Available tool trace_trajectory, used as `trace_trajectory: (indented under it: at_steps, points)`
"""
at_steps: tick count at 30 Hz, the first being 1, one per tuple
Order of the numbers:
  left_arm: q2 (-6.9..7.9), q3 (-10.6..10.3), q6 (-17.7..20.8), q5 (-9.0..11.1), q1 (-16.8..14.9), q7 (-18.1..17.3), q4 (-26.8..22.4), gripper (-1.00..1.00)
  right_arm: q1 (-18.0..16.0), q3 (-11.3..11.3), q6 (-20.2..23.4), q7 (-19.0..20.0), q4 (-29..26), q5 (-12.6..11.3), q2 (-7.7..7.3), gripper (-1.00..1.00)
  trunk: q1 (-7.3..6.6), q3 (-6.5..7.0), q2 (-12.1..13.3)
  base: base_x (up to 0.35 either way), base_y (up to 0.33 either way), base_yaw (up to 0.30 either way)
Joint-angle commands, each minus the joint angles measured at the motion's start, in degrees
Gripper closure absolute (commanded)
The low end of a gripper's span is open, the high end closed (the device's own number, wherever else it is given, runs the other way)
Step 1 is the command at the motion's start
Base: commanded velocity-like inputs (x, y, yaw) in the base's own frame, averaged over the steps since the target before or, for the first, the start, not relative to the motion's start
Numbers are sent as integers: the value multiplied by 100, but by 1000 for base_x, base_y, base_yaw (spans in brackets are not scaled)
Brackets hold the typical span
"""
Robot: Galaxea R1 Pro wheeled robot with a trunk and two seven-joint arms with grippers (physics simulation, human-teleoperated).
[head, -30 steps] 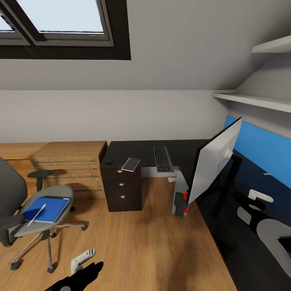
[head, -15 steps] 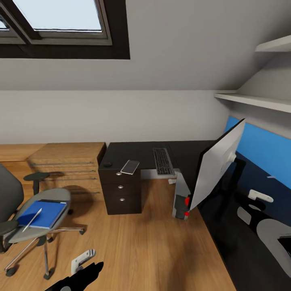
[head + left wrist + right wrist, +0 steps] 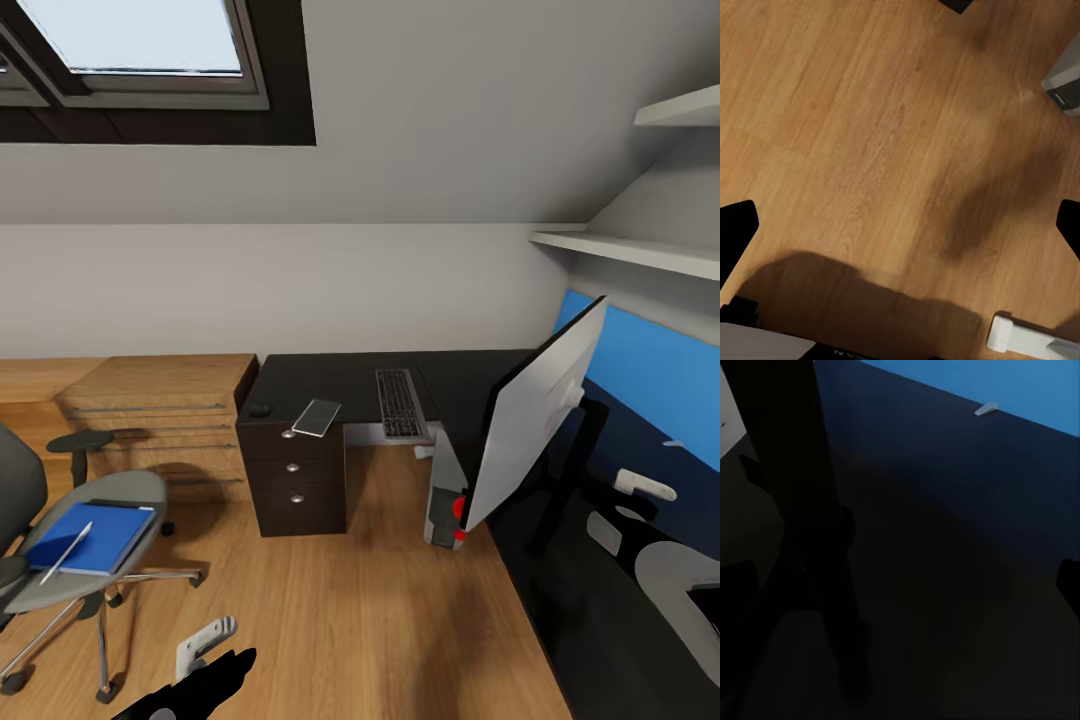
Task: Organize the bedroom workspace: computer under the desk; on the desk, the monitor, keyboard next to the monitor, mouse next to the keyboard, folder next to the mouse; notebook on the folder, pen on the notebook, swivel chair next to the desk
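**Head view.**
- The desk (image 3: 350,375): glossy black L-shaped top, one leg along the far wall, the other running toward us at the right. Its drawers (image 3: 295,480) are all closed; we cannot tell their contents.
- The monitor (image 3: 530,420): stands on the desk's near leg, silver back toward us, already where the task wants it.
- The keyboard (image 3: 400,403): flat on the far leg, near the monitor but not beside it.
- The mouse (image 3: 261,409): at the desk's left corner, well apart from the keyboard; we judge it needs moving.
- The notebook (image 3: 316,417): on the desk edge above the drawers, overhanging slightly, between mouse and keyboard.
- The computer (image 3: 445,490): grey tower on the floor under the desk, red marks visible; we judge that step met.
- The swivel chair (image 3: 70,545): well apart from the desk. Its seat serves as a tray, bearing the folder (image 3: 95,537) with the pen (image 3: 65,552) laid diagonally on top.
- The left gripper (image 3: 205,640): low over the floor, carrying nothing; we cannot tell its spread here.

**Left wrist view.**
- Wooden floor (image 3: 870,135) below; black fingertips (image 3: 736,229) sit at opposite picture edges, so we read the fingers as wide apart and empty.

**Right wrist view.**
- Dark desk surface with the monitor's stand (image 3: 802,510) and a blue wall panel (image 3: 1020,390). The right gripper's fingertips (image 3: 1069,581) show at both edges: spread wide, holding nothing.
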Motion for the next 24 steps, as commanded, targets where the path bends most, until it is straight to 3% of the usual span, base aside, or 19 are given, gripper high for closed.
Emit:
trace_trajectory:
  at_steps: [1, 16, 24]
  points:
    - [5, -12, 4, 62, -1, 56, -10, -100, -3, 49, -11, -16, 0, -48, 0, -100, 1, -5, -4, 86, 12, 0]
    - [7, -12, 4, 68, -1, 48, -10, -100, -3, 56, -15, -11, 0, -43, 8, -100, 1, -5, -4, 42, 2, 0]
    - [6, -12, 4, 68, -1, 54, -10, -100, -3, 57, -11, -11, 0, -41, 9, -100, 1, -5, -4, 168, 4, 0]
